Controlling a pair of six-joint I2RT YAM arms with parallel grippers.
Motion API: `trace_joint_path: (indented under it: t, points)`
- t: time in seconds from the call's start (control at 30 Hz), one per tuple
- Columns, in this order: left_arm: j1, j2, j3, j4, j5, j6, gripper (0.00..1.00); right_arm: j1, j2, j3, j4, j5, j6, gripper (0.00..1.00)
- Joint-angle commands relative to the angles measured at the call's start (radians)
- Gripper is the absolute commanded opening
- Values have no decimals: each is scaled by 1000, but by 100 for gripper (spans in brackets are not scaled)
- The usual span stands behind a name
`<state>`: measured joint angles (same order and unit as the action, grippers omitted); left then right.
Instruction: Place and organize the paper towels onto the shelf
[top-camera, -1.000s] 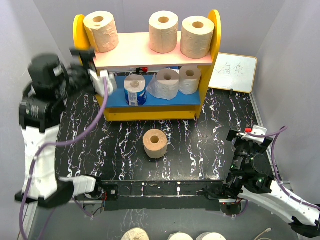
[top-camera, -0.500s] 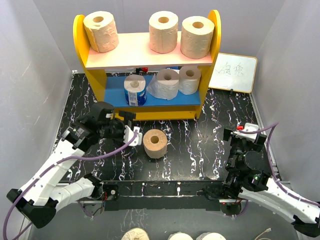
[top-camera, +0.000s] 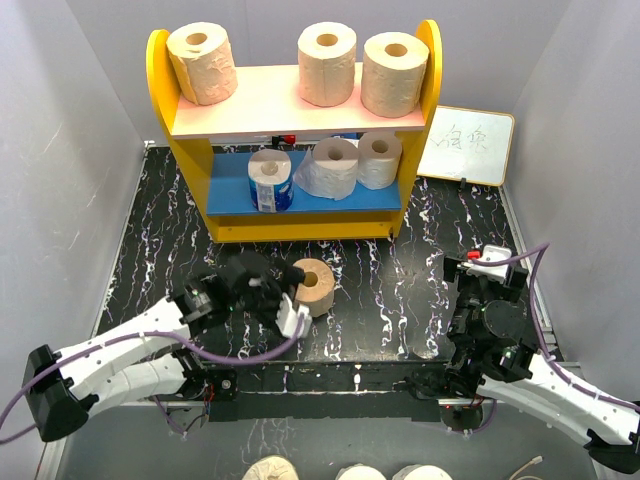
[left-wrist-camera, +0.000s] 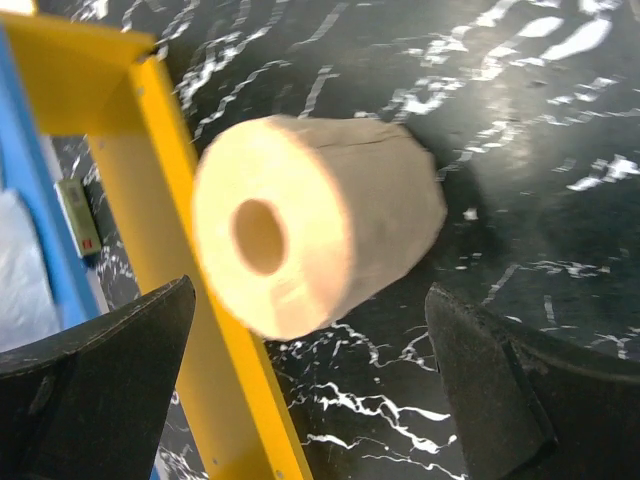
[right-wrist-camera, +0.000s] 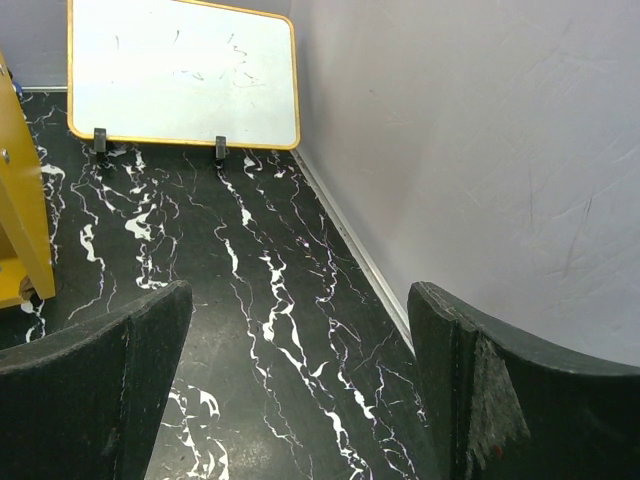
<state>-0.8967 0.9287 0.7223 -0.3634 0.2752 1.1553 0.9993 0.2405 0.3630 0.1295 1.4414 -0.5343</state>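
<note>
Left gripper (top-camera: 290, 304) — up at the shelf (top-camera: 300, 105) a second ago — now lines up on the loose tan roll (top-camera: 312, 285), jaws spread, nothing grasped, so a pick looks imminent; right gripper (right-wrist-camera: 300, 375) idle, jaws spread.

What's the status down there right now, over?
Left hand open beside the tan paper towel roll on the black marbled table. Right hand open, empty. Path to yellow two-tier shelf unobstructed.

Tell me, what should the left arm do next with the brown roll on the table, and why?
Probably ease forward and close. The tan-brown cylindrical paper towel roll stands on its end on the black marbled table, just ahead of the left arm's open jaws, not yet gripped.
</note>
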Motion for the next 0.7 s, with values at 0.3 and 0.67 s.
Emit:
trace_joint_path:
  t: [0.3, 0.67]
  points:
    - [-217, -50, -152, 292, -271, 108, 97, -1, -46, 2, 42, 2, -21, 88]
    - [-246, 50, -160, 236, -200, 124, 94, -1, -68, 0, 43, 4, -24, 88]
